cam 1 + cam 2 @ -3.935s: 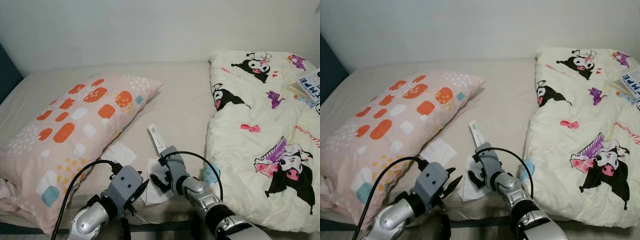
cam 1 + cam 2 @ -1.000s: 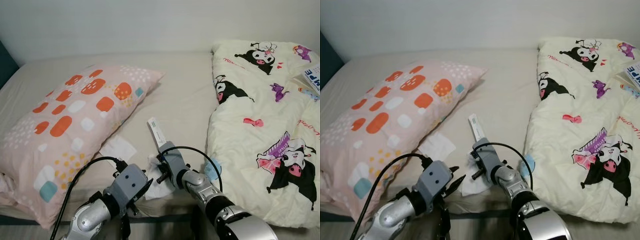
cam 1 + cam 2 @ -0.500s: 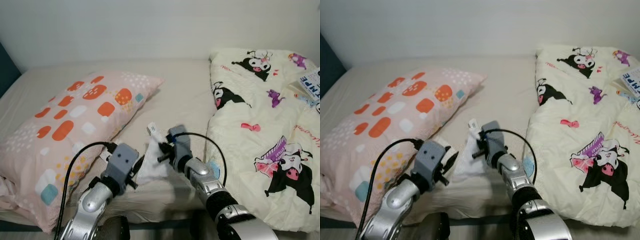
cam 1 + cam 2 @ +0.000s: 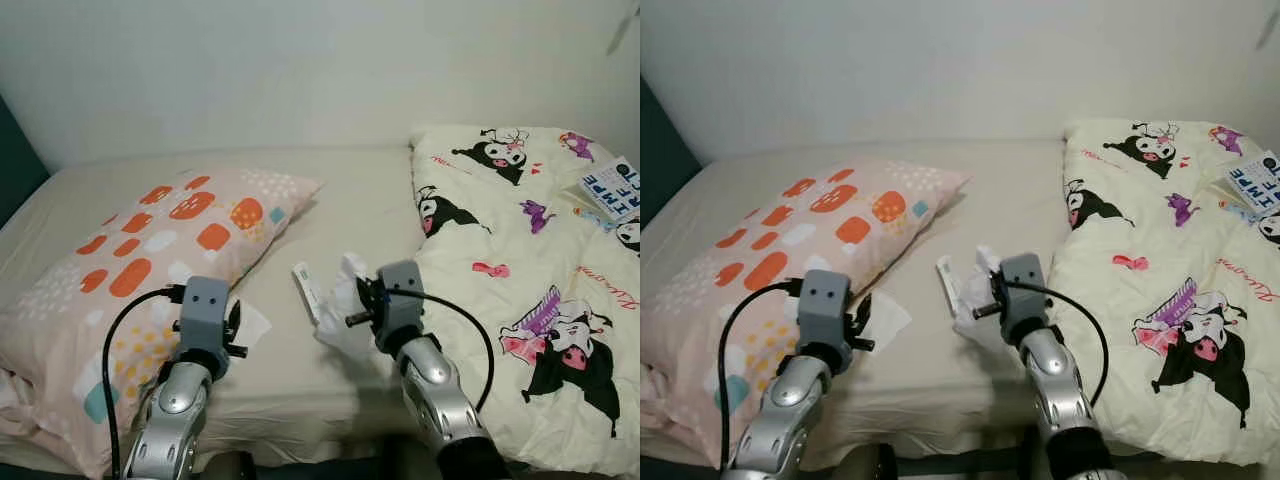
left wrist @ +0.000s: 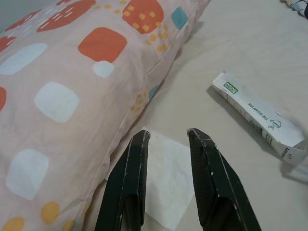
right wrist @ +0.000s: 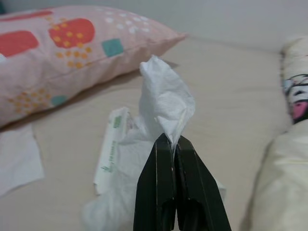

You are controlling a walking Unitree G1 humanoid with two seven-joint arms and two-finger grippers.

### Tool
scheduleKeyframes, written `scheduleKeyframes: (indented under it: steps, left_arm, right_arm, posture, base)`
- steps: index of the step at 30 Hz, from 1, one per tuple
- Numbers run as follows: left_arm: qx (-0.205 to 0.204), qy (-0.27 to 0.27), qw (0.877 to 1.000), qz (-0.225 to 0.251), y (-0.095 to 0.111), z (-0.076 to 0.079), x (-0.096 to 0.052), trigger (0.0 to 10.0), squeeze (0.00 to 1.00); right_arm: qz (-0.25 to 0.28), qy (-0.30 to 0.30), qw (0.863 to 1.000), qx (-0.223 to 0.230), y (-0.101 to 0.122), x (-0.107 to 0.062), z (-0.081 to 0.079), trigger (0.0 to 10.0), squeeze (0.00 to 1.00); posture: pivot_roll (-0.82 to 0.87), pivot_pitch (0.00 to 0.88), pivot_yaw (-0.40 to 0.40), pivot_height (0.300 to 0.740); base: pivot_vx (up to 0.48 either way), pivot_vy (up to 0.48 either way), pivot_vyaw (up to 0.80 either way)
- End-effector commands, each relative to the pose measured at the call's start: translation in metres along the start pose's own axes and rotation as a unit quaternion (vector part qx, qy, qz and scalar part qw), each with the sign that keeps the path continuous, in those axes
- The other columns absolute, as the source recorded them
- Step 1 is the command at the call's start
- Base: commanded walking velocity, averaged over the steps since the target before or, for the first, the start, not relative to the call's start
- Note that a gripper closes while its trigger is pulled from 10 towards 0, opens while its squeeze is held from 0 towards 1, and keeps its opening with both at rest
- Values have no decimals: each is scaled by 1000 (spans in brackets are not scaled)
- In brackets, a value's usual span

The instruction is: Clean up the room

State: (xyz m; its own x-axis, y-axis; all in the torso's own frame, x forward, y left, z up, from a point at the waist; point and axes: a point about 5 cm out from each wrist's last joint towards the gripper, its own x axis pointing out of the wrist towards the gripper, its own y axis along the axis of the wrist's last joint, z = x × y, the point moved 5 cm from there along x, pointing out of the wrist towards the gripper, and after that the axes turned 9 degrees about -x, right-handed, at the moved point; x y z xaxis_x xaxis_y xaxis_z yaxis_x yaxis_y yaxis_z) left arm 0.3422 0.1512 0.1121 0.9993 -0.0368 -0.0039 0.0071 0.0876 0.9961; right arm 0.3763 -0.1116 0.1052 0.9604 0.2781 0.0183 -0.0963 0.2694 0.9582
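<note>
My right gripper (image 6: 173, 139) is shut on a crumpled white tissue (image 6: 163, 103) and holds it off the beige mattress (image 4: 350, 200); the tissue hangs from it near the bed's middle (image 4: 340, 310). Beside it lies a long white packet (image 4: 307, 290) with green print (image 5: 260, 118). A flat white tissue (image 5: 168, 185) lies against the pillow's edge (image 4: 252, 325). My left gripper (image 5: 168, 134) is open just above this flat tissue, with nothing between its fingers.
A pink pillow (image 4: 130, 260) with orange and white patches covers the bed's left side. A cream duvet (image 4: 520, 250) with cartoon prints is bunched up on the right, with a printed booklet (image 4: 612, 188) on it. A wall runs behind the bed.
My right gripper has lifted the crumpled tissue off the mattress and carried it up and rightward. My left arm has swung left, over the flat tissue. The camera has shifted too.
</note>
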Motion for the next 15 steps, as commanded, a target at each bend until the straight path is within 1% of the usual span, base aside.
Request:
scheduleKeyframes:
  steps: [1, 2, 4, 5, 6, 9, 13, 15]
  left_arm:
    - [-6, 14, 1000, -6, -5, -4, -1, 10000, 0]
    - [-8, 11, 1000, -5, -5, -3, 0, 10000, 0]
    - [-8, 11, 1000, -5, -5, -3, 0, 10000, 0]
    - [-4, 10, 1000, -3, -5, -1, 0, 10000, 0]
    - [-4, 10, 1000, -3, -5, -1, 0, 10000, 0]
    - [-3, 9, 1000, -1, -5, 2, 0, 10000, 0]
    - [-5, 8, 1000, -1, -5, 3, 0, 10000, 0]
    - [-7, 7, 1000, -1, -6, 5, 0, 10000, 0]
  right_arm:
    - [-5, -5, 1000, -8, -3, -4, -1, 10000, 0]
    - [-14, -16, 1000, -6, -7, -6, 3, 10000, 0]
    - [-14, -16, 1000, -6, -7, -6, 3, 10000, 0]
    - [-20, -32, 999, -7, -11, -10, 7, 10000, 0]
    - [-20, -32, 999, -7, -11, -10, 7, 10000, 0]
    - [-28, -63, 998, 4, -13, -17, 17, 10000, 0]
    - [-29, -65, 997, 1, -13, -17, 18, 10000, 0]
    - [-32, -65, 997, -2, -13, -18, 17, 10000, 0]
  posture:
    - [4, 77, -3, 586]
    - [3, 79, -5, 586]
    - [3, 79, -5, 586]
    - [4, 81, -11, 586]
    - [4, 81, -11, 586]
    - [2, 88, -15, 586]
    - [0, 89, -16, 591]
    - [-1, 89, -18, 601]
  base:
    - [0, 0, 0]
    - [0, 0, 0]
    - [0, 0, 0]
    - [0, 0, 0]
    - [0, 0, 0]
    - [0, 0, 0]
    - [0, 0, 0]
    - [0, 0, 0]
